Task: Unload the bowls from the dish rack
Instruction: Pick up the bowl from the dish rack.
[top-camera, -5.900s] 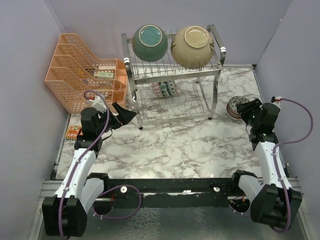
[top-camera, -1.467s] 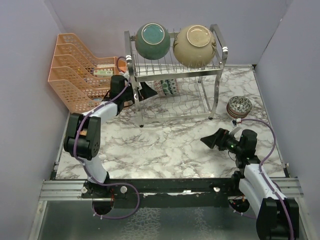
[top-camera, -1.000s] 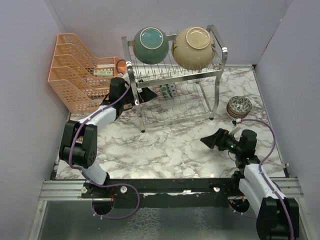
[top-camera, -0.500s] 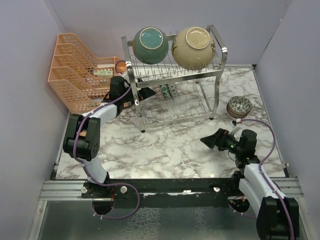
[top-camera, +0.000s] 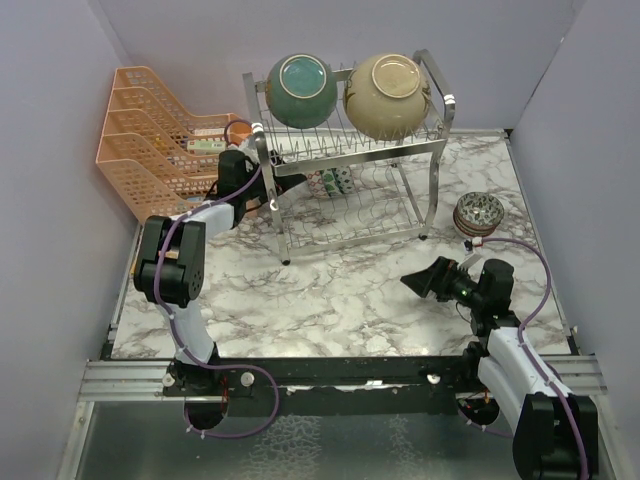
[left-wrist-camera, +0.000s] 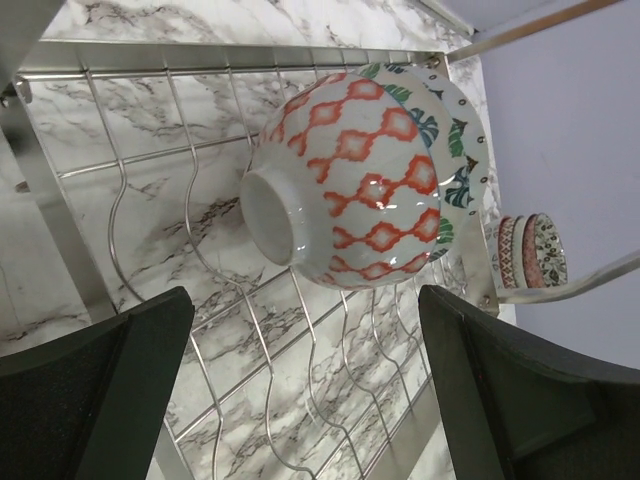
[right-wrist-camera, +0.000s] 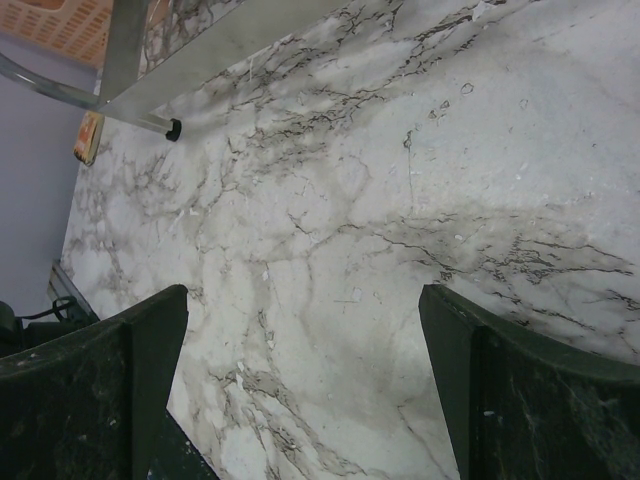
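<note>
Just right of the orange organizer (top-camera: 160, 150), your left gripper (left-wrist-camera: 305, 305) sits inside the lower tier of the dish rack (top-camera: 350, 150), jaws spread wide and holding nothing. Straight ahead, the small orange-patterned bowl (left-wrist-camera: 350, 180) stands on edge in the wires, foot towards you. A leaf-patterned bowl (left-wrist-camera: 455, 150) leans against its far side. Ease forward until one finger passes each side of the front bowl's rim, then close gently. Glazed ceramic will likely slip, so lift clear of the wires before pulling out. The teal bowl (top-camera: 300, 88) and cream bowl (top-camera: 386, 94) sit on the top tier. Your right gripper (top-camera: 417, 281) hangs wide and empty over the table (top-camera: 330, 300), with the stacked bowls (top-camera: 478, 213) beyond it.
</note>
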